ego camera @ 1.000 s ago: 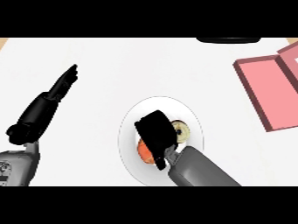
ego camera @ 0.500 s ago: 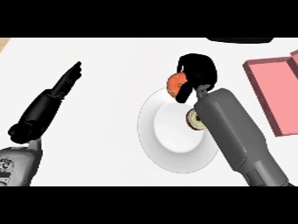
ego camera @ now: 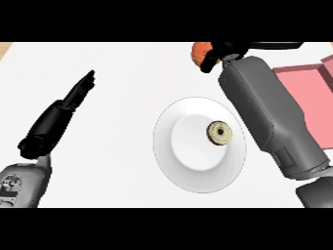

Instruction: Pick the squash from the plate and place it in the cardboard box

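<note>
The right hand [ego camera: 223, 51] is curled round the orange squash [ego camera: 197, 53], holding it up near the far edge of the counter [ego camera: 126, 63], beyond the white plate [ego camera: 190, 166]. The plate now carries only a small round slice-like thing [ego camera: 220, 133], though I cannot tell what it is. The pink cardboard box [ego camera: 320, 107] lies open just right of the forearm, so the squash probably needs a sideways carry to get over its rim. The left hand [ego camera: 79, 93] rests open at the left, fingers straight, well apart from that path.
</note>
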`<action>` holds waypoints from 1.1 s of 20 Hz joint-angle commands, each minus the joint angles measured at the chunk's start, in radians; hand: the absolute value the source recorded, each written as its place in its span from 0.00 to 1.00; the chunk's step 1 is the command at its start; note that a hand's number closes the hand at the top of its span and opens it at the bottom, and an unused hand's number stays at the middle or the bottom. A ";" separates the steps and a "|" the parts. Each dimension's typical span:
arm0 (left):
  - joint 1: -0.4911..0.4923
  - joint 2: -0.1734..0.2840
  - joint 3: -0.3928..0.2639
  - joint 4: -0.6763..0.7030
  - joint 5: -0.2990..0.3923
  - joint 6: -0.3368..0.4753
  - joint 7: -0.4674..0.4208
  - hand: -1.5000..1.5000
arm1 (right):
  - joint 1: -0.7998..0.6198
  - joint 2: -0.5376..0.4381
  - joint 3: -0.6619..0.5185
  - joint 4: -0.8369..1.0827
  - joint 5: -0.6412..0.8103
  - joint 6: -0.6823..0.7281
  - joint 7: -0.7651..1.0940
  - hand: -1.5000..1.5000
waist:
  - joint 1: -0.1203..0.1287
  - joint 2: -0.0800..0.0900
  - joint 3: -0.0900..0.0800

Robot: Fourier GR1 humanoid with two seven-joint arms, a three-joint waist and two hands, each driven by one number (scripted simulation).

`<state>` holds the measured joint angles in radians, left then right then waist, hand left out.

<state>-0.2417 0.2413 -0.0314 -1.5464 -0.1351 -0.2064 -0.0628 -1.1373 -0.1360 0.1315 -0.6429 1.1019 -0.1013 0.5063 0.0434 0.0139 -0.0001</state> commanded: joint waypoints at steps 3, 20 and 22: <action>0.004 0.002 0.017 -0.019 0.013 -0.003 0.014 0.50 | -0.098 -0.050 -0.085 0.022 0.038 -0.157 0.164 1.00 | -0.013 -0.006 0.000; 0.048 0.028 0.058 0.004 0.028 -0.045 -0.025 0.50 | -0.024 -0.354 -0.238 0.105 0.041 -0.199 0.218 1.00 | -0.037 -0.012 0.000; 0.000 0.015 0.051 0.027 -0.003 -0.016 -0.023 0.50 | -0.032 -0.398 -0.280 0.170 -0.011 -0.149 0.129 1.00 | -0.033 -0.006 0.000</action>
<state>-0.2135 0.2556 0.0141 -1.5388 -0.1279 -0.2265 -0.0835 -1.1941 -0.4700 -0.1121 -0.5305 1.1299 -0.3104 0.7133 0.0114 0.0048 0.0000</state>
